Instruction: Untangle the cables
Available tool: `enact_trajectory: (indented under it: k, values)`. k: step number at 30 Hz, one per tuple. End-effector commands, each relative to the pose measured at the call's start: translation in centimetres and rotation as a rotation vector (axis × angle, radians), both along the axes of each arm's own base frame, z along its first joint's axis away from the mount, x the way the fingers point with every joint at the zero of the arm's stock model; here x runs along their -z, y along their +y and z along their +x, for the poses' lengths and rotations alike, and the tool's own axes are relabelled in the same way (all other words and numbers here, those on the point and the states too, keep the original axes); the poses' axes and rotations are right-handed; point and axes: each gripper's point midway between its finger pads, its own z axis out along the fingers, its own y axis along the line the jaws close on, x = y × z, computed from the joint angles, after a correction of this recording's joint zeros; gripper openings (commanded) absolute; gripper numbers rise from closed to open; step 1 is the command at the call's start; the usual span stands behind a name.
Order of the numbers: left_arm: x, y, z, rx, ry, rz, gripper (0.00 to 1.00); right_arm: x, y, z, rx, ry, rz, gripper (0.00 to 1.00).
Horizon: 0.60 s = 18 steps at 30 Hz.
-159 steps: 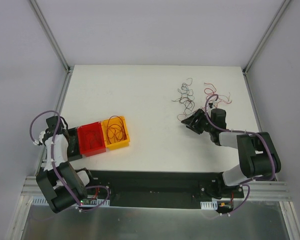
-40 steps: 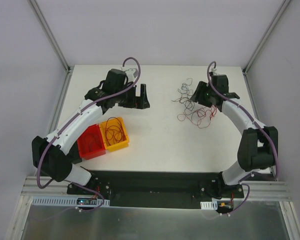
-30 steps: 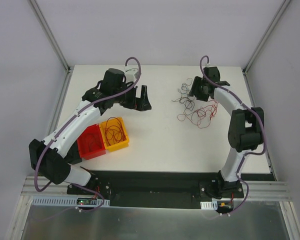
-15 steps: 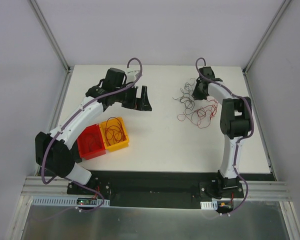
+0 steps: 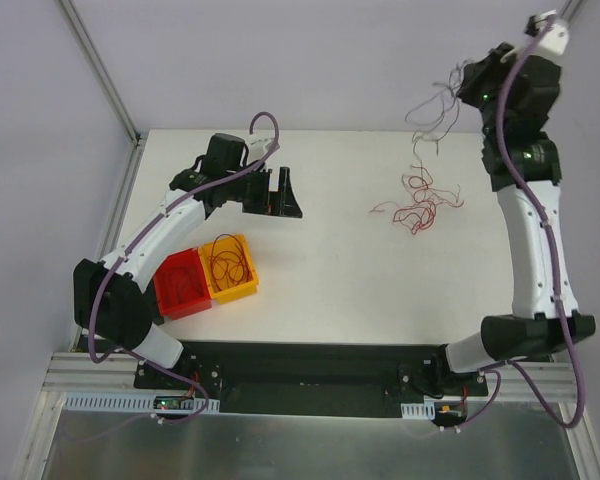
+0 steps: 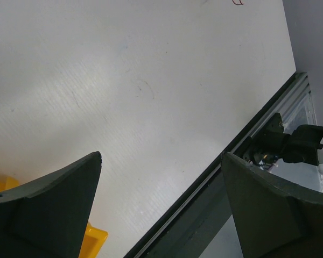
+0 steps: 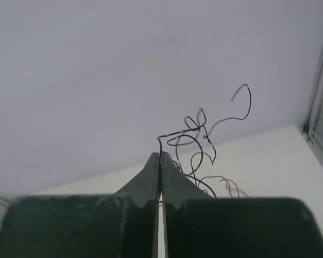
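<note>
Pale grey walls and metal corner posts close in a white worktop [image 5: 320, 290]. High in the upper right of the overhead view, a loose bunch of dark cables [image 5: 432, 108] dangles against the back wall, pinched in the right claw [image 5: 467, 75]. The right wrist view shows that claw [image 7: 160, 156] with its jaws pressed together on a thin black strand, while the curly dark cables [image 7: 196, 134] spring up and away from the tips. Below the bunch, a single strand trails down towards a cluster of red cables [image 5: 417, 203] at the right centre of the worktop. Whether that cluster lies flat or partly hangs cannot be told. The right arm stands tall along the right edge of the frame.

Left of centre, the left claw [image 5: 278, 192] hovers with its jaws spread wide and nothing between them. Its own camera shows the left claw [image 6: 161, 158] over bare white surface. Lower left of it sit a yellow bin [image 5: 252, 285], holding coiled cables [image 5: 230, 262] in red, and a red bin [image 5: 180, 280] touching its left side.
</note>
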Motion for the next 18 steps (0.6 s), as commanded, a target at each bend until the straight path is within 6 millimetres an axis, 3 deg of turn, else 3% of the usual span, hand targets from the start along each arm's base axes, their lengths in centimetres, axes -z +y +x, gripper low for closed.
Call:
enact_trajectory:
  k: [1, 5, 6, 9, 11, 13, 15, 18]
  values:
    - [-1.3, -0.3, 0.2, 0.012, -0.031, -0.044, 0.92, -3.8, 0.2, -0.1, -0.025, -0.103, -0.029, 0.01]
    - [-1.6, -0.7, -0.1, 0.029, -0.03, -0.069, 0.92, -4.0, 2.1, -1.4, -0.132, -0.123, -0.005, 0.0]
    - [-1.8, -0.7, -0.2, 0.034, -0.036, -0.075, 0.92, -3.1, 2.3, -1.3, -0.141, -0.13, 0.004, 0.0]
    - [-2.5, -0.7, -0.4, 0.044, -0.065, -0.091, 0.92, 0.7, 2.6, -1.8, -0.163, -0.054, 0.001, 0.0]
    - [-3.1, -0.8, -0.7, 0.057, -0.087, -0.107, 0.92, 4.4, 4.1, -2.6, -0.254, 0.027, 0.012, 0.0]
    - [-3.6, -0.8, -0.9, 0.065, -0.106, -0.118, 0.92, 9.5, 5.2, -3.3, -0.313, 0.136, 0.034, 0.01]
    - [-3.9, -1.0, -1.1, 0.076, -0.114, -0.136, 0.91, 12.7, 6.2, -4.1, -0.374, 0.211, 0.059, 0.0]
    - [-4.6, -1.8, -1.8, 0.121, -0.098, -0.206, 0.9, 14.2, 8.5, -6.0, -0.513, 0.251, 0.096, 0.0]
